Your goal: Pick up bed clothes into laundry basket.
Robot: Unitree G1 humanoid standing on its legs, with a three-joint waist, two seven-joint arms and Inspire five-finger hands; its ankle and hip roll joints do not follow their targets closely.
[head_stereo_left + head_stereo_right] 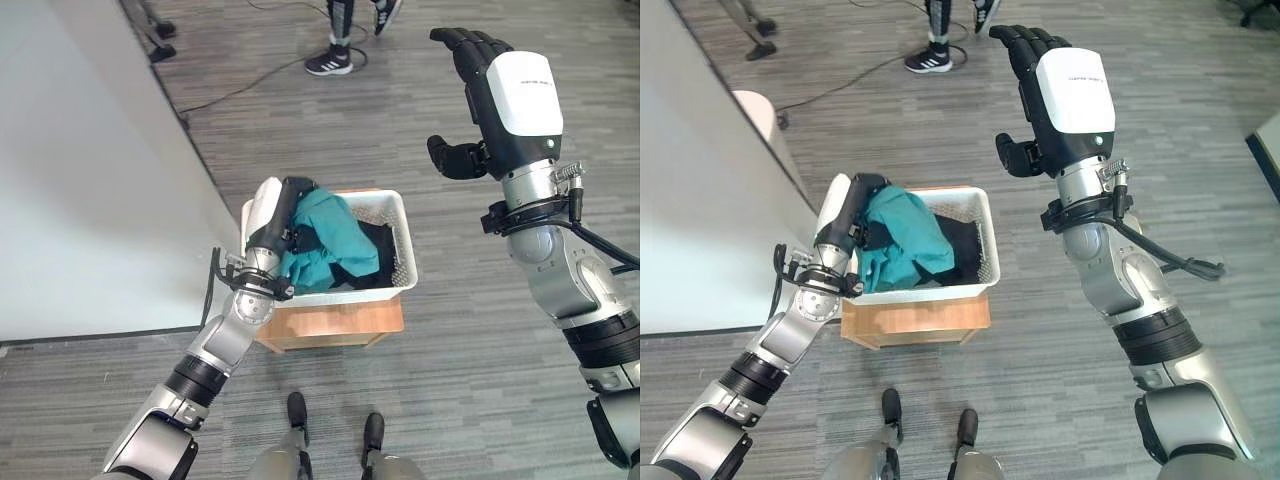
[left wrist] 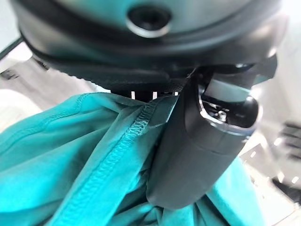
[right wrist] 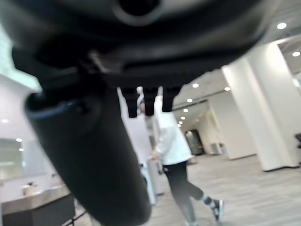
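Grey wood-grain floor [image 1: 440, 330] covers the room, and a smooth white surface [image 1: 80, 170] fills the left side of the frame, its edge running diagonally from top left down towards the centre. At the centre, a white basket [image 1: 405, 245] sits on a low wooden stand [image 1: 335, 325], close against the white surface's edge. The floor to the right of the basket and across the upper middle of the frame is open; a person's shoes [image 1: 330, 62] stand at the top centre, well apart from the basket.

A teal garment [image 1: 335, 235] lies heaped in the basket's left half, over a black cloth [image 1: 380, 250] that shows to its right. The left hand [image 1: 295, 200] reaches over the basket's left rim, and the wrist view shows its thumb [image 2: 207, 141] pressed into the teal fabric, pinching a hemmed fold. The right hand [image 1: 475, 100] is raised at the upper right, well apart from the basket, fingers loosely extended and holding nothing.
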